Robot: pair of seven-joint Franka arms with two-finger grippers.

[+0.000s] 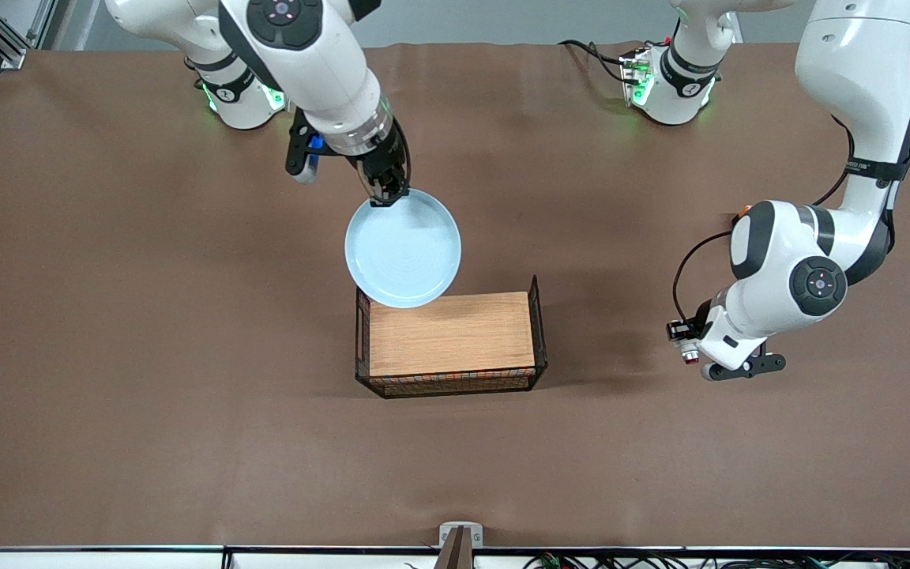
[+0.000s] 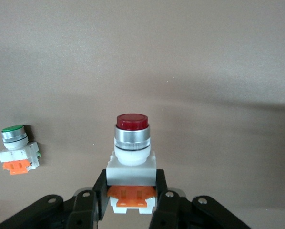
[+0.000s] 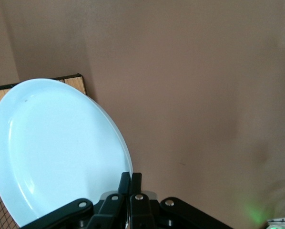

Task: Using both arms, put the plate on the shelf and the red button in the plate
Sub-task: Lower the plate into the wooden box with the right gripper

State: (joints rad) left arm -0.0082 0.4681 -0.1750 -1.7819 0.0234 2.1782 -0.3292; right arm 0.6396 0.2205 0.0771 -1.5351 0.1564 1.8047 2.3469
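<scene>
Front view: wooden tray (image 1: 451, 336) serves as the landmark, apparently the drop target
Right gripper (image 1: 386, 194): clenched on the plate (image 1: 403, 248) at its rim, which leaves the plate's underside free to be set down
Plate position: in the air, overlapping the tray's corner toward the right arm's end
Left gripper (image 2: 131, 202): over bare table, well apart from the tray toward the left arm's end, clamped on the body of the red button (image 2: 131, 150), cap pointing away from the fingers
Green button (image 2: 17, 149): on the table, untouched, not part of the task
</scene>
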